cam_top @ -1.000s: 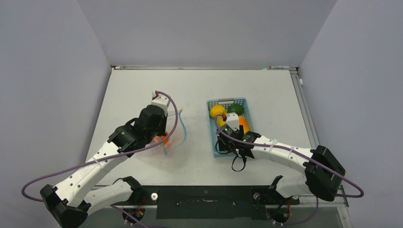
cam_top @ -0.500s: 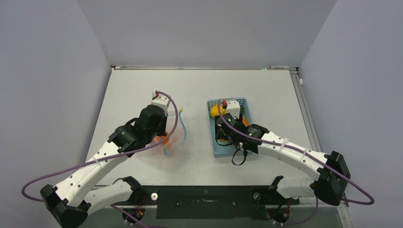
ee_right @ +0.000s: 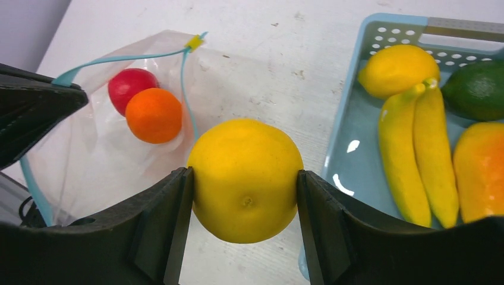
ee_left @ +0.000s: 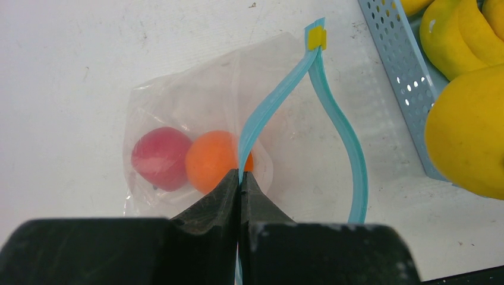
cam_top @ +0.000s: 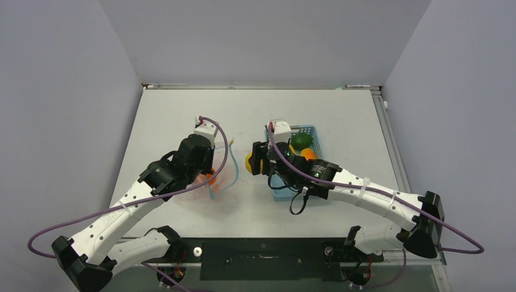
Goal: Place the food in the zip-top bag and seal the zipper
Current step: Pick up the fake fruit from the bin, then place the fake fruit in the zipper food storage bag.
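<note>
1. The left gripper (ee_left: 240, 176) is closed tight, its two black fingertips pinching one strip of the teal-blue zipper (ee_left: 270, 101) partway along its length.
2. That strip runs from the pinch up to a small yellow tab (ee_left: 317, 37) at the end of the bag's mouth. The other strip of the zipper bows away from it in a curve, so the mouth stands open.
3. The zip-top bag (ee_left: 196, 101) is clear and crinkly. It lies on the white table (cam_top: 182, 109) on the left side, under the left arm's wrist.
4. Two pieces of food are inside the bag: a red apple (ee_left: 160, 157) and an orange (ee_left: 214, 160), side by side and touching, deep in the bag just beyond the pinching fingertips.
5. The right gripper (ee_right: 242, 178) is gripping a lemon (ee_right: 243, 154), one black finger pressed against each side of the round yellow fruit.
6. From above, that lemon is held over the table between the bag and the light-blue basket (ee_right: 380, 27), just off the basket's left wall and near the open mouth of the bag.
7. The rest of the food is in the basket: a second lemon (ee_right: 398, 70) at its far left corner, a pair of yellow bananas (ee_right: 416, 154) lying lengthwise beside it, a green avocado (ee_right: 475, 89) at the far right, and a mango (ee_right: 478, 172) just beside the bananas on their right.
8. The two arms reach inward from their bases, their grippers near each other but apart.
</note>
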### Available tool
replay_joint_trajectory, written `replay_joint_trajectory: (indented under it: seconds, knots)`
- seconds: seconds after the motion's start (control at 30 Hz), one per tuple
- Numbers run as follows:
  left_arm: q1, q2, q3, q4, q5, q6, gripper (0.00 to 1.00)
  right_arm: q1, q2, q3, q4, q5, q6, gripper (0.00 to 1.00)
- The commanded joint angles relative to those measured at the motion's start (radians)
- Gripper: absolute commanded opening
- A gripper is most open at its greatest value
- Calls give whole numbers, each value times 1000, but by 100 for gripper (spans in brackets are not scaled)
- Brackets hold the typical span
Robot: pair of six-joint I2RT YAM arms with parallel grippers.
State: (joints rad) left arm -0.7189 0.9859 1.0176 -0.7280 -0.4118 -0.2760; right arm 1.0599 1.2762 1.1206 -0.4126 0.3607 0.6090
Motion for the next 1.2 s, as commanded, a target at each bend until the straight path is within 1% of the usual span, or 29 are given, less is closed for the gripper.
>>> replay_joint_trajectory:
  seconds: [0.0, 0.27, 0.67, 0.8, 0.93, 1.03, 1.1, 1.17]
  knots:
    - [0, -6, 9, 37, -1, 0, 0, 15, 31, 37, 134, -78, 1, 33]
    - [0, -6, 10, 38, 0, 0, 0, 46, 104, 52, 277, -185, 25, 33]
    - [-1, -7, 9, 40, 2, 1, 0, 85, 239, 86, 361, -228, 52, 35]
    - [0, -7, 9, 40, 4, 2, 0, 91, 275, 76, 403, -275, 78, 36]
    - [0, -3, 9, 40, 3, 2, 0, 100, 304, 71, 455, -311, 102, 40]
    - [1, -3, 9, 40, 2, 2, 0, 110, 318, 66, 475, -324, 112, 48]
    - [0, -3, 10, 40, 2, 2, 0, 111, 321, 62, 483, -331, 114, 51]
    - [-1, -3, 9, 40, 1, 2, 0, 113, 320, 54, 487, -332, 114, 58]
